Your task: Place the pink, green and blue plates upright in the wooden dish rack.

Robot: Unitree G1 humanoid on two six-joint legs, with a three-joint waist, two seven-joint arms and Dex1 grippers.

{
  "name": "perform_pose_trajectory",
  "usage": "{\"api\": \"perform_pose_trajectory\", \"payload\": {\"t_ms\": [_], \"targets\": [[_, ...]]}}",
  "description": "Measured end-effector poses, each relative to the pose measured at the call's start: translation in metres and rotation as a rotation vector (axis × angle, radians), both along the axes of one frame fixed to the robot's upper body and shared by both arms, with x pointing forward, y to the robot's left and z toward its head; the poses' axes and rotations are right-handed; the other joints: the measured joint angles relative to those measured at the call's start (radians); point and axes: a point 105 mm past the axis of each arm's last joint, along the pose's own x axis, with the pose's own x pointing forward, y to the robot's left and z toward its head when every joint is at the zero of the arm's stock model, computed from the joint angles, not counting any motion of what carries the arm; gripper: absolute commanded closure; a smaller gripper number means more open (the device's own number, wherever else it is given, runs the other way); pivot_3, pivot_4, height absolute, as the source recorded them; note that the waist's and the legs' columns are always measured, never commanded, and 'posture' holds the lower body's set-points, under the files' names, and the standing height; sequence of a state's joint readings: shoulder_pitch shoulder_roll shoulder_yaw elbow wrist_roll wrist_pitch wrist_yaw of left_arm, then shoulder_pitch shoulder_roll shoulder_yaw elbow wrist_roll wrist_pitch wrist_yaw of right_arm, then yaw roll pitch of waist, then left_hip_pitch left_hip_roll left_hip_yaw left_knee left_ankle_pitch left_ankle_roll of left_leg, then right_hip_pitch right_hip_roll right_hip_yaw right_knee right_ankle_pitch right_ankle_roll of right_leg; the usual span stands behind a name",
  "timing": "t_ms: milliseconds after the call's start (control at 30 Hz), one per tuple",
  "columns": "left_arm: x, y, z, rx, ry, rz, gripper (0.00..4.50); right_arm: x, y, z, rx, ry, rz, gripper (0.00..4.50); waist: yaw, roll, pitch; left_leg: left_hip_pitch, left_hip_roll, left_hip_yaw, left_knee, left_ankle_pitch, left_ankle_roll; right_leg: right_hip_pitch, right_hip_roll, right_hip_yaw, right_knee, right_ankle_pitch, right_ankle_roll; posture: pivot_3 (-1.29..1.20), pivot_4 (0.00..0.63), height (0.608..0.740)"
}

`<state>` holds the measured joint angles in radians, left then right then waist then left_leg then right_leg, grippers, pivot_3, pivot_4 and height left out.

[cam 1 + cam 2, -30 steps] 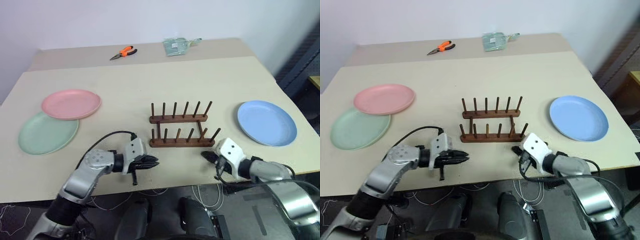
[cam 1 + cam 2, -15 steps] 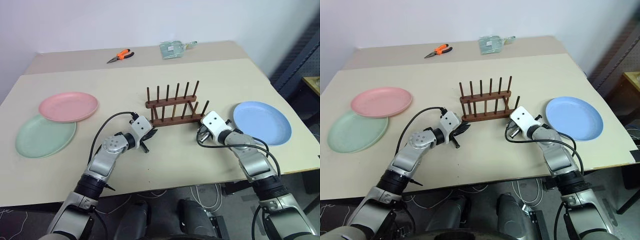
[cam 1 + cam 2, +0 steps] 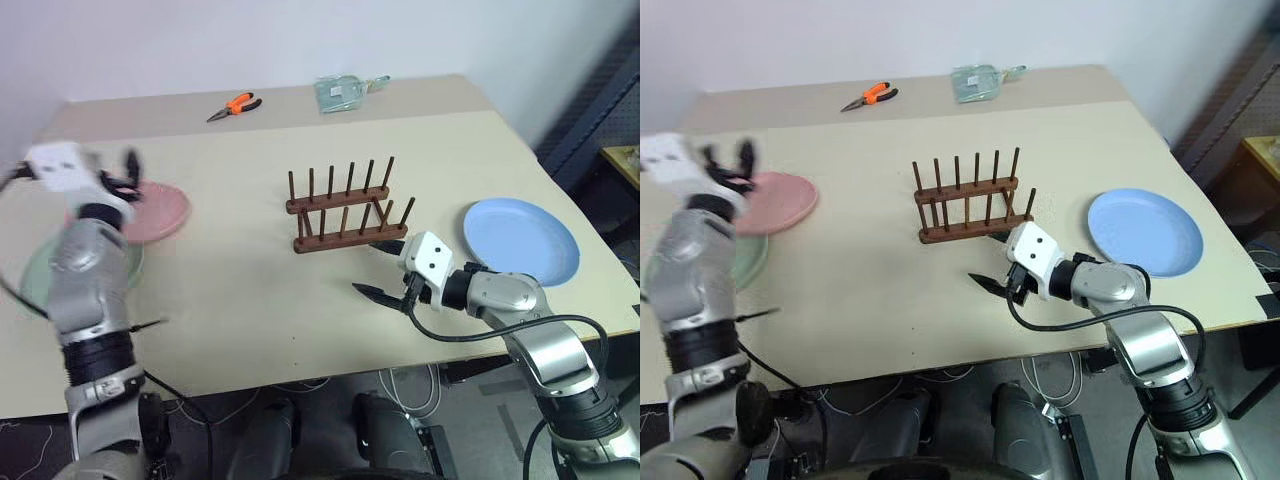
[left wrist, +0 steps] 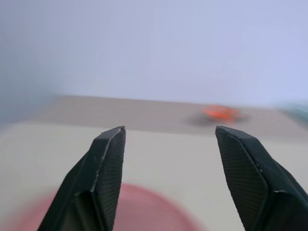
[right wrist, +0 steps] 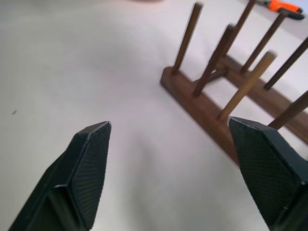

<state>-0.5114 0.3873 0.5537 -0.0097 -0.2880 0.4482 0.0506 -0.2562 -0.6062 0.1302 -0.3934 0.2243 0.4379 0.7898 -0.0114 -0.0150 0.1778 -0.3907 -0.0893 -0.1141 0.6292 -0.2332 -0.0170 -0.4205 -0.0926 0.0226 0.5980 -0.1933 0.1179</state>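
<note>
We see the wooden dish rack (image 3: 345,212) standing empty of plates at the table's (image 3: 250,290) centre. The pink plate (image 3: 160,210) lies flat at nine o'clock from it, overlapping the green plate (image 3: 748,258); the blue plate (image 3: 521,240) lies flat at three o'clock. Our left gripper (image 4: 168,178) hangs above the pink plate, jaws wide and holding nothing. Our right gripper (image 3: 382,270) sits at five o'clock just beside the rack, jaws wide, empty.

A bare lab or workshop room: plain beige bench (image 3: 250,260), blank white wall (image 3: 250,40), orange-handled pliers (image 3: 233,105) near the bench's far edge.
</note>
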Motion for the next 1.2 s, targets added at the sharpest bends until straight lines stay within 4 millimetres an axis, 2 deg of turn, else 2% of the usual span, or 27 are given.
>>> {"api": "perform_pose_trajectory", "payload": {"t_ms": [67,167,333,433,533,567,600,700,800,867,933,1000,1067,1100,1133,1200], "targets": [[-0.007,0.018,-0.027,-0.166,0.067,0.102,1.42,0.003,0.001,0.004,-0.001,-0.012,0.003,0.48,0.003,-0.002,0.001,-0.001,0.000,0.000,0.000,0.000,0.000,0.000,0.000,-0.001,0.000,0.000,0.000,0.00,0.150,0.739],[-0.015,0.026,-0.057,-0.380,0.110,0.138,1.42,0.003,0.002,0.003,-0.006,-0.013,0.009,0.48,0.012,-0.009,0.003,-0.002,0.000,-0.002,0.001,0.000,0.000,-0.001,0.000,-0.002,0.001,0.000,0.000,0.00,0.150,0.739],[-0.018,0.024,-0.072,-0.607,0.118,0.079,1.42,0.004,0.002,0.001,-0.008,-0.004,0.005,0.48,0.020,-0.009,0.003,-0.002,0.000,-0.001,0.001,0.000,-0.001,-0.001,0.000,-0.002,0.000,0.000,0.000,0.00,0.150,0.739],[-0.016,0.020,-0.080,-0.691,0.127,0.048,2.29,0.005,0.002,0.002,-0.006,-0.015,0.001,0.45,0.021,-0.009,0.003,-0.002,0.000,-0.001,0.001,0.000,-0.001,-0.001,0.000,-0.002,0.001,0.000,0.000,0.00,0.150,0.739],[-0.013,0.018,-0.082,-0.739,0.122,0.032,3.72,0.006,0.002,0.003,-0.005,-0.021,-0.005,0.45,0.022,-0.009,0.003,-0.002,0.000,-0.001,0.001,0.000,-0.001,-0.001,0.000,-0.002,0.000,0.000,0.000,0.00,0.150,0.739],[-0.012,0.017,-0.082,-0.751,0.116,0.025,4.31,0.006,0.001,0.003,-0.006,-0.023,-0.008,0.22,0.022,-0.009,0.003,-0.002,0.000,-0.001,0.001,0.000,-0.001,-0.001,0.000,-0.001,0.000,0.000,0.000,0.00,0.150,0.739],[-0.011,0.016,-0.081,-0.759,0.113,0.014,4.47,0.006,-0.001,0.004,-0.009,-0.024,-0.012,0.00,0.022,-0.009,0.003,-0.002,0.000,-0.001,0.001,0.000,-0.001,-0.001,0.000,-0.001,0.000,0.000,0.000,0.00,0.150,0.739],[-0.007,0.013,-0.079,-0.772,0.098,-0.019,4.47,0.008,-0.009,0.014,-0.009,-0.037,-0.033,0.00,0.022,-0.009,0.003,-0.002,0.000,0.000,0.001,0.000,-0.001,-0.001,0.000,-0.001,0.000,0.000,0.000,0.00,0.150,0.739],[-0.002,0.002,-0.058,-0.725,0.015,-0.119,4.47,0.010,-0.013,0.036,-0.016,-0.105,-0.039,0.00,0.022,-0.011,0.004,-0.002,0.000,0.000,0.001,0.000,-0.001,-0.002,0.000,-0.001,0.000,0.001,-0.001,0.00,0.150,0.739],[0.005,-0.020,-0.028,-0.615,-0.047,-0.242,4.47,0.011,-0.006,0.055,-0.021,-0.187,-0.019,0.00,0.022,-0.011,0.004,-0.003,0.000,0.000,0.001,0.000,-0.001,-0.002,0.000,-0.001,0.000,0.001,-0.001,0.00,0.150,0.739],[0.013,-0.064,0.007,-0.470,-0.085,-0.411,4.47,0.014,0.008,0.077,-0.062,-0.331,0.014,0.00,0.025,-0.011,0.004,-0.003,0.000,0.000,0.001,0.000,-0.001,-0.001,0.000,-0.001,0.000,0.001,-0.001,0.00,0.150,0.739],[0.018,-0.110,0.030,-0.368,-0.102,-0.553,4.47,0.016,0.025,0.092,-0.139,-0.495,0.050,0.00,0.024,-0.011,0.004,-0.002,0.000,0.001,0.001,0.000,-0.001,-0.001,0.000,-0.001,-0.001,0.001,-0.001,0.00,0.150,0.739],[0.019,-0.161,0.043,-0.278,-0.093,-0.696,4.47,0.022,0.040,0.093,-0.249,-0.624,0.081,0.00,0.023,-0.011,0.004,-0.003,-0.001,0.002,0.001,0.000,-0.002,-0.001,0.000,-0.001,-0.002,0.001,-0.001,0.00,0.150,0.739],[0.019,-0.180,0.046,-0.266,-0.087,-0.747,4.47,0.028,0.044,0.091,-0.307,-0.676,0.084,0.00,0.022,-0.011,0.004,-0.002,-0.001,0.002,0.001,0.000,-0.002,-0.001,0.000,0.000,-0.002,0.001,-0.001,0.00,0.150,0.739],[0.018,-0.201,0.048,-0.259,-0.082,-0.799,4.47,0.040,0.046,0.087,-0.376,-0.728,0.065,0.00,0.020,-0.011,0.004,-0.003,0.000,0.003,0.001,0.001,-0.004,-0.002,0.000,0.000,-0.002,0.001,-0.001,0.00,0.150,0.739],[0.015,-0.221,0.048,-0.235,-0.064,-0.852,4.47,0.059,0.041,0.084,-0.449,-0.785,-0.002,0.00,0.012,-0.011,0.004,-0.002,0.000,0.004,-0.001,0.003,-0.007,-0.004,0.001,0.002,0.000,0.001,-0.001,0.00,0.150,0.739]]}}
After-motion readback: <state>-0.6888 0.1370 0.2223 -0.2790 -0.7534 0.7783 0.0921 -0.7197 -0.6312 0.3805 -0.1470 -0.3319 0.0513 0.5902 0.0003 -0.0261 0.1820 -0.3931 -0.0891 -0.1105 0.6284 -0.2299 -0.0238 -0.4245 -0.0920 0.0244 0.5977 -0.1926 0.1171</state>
